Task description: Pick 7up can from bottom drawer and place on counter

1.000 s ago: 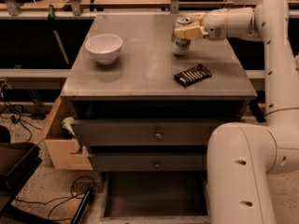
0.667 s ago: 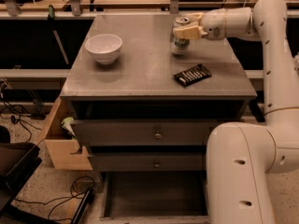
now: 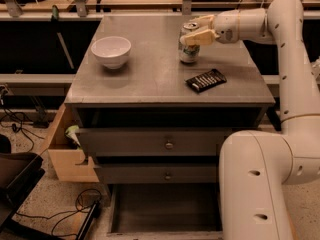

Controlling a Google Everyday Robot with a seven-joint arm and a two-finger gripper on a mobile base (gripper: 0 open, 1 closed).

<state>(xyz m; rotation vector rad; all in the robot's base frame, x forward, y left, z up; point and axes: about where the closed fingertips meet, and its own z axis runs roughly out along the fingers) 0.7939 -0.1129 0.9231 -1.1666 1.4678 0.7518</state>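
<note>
Little had moved over the last second in the single camera view: the gripper (image 3: 196,30) and the 7up can (image 3: 188,49) sat almost where they had been, with only a hair's difference in the wrist's position. The can stood upright on the counter (image 3: 150,79), at about one o'clock from the middle of the top, and the gripper reached in from three o'clock around its upper part. Whether the claw was clamped on the can or had already slackened, I could not tell. The bottom drawer (image 3: 165,209), at six o'clock in the view, was pulled out and its dark floor showed no can. So the fetching looked done and the can appeared to rest on the counter; what seemed left was for the claw to draw clear without tipping it. A white bowl (image 3: 111,50) stood well apart at nine o'clock from the can, and a dark flat packet (image 3: 205,80) lay near it at about five o'clock, neither touching it.
</note>
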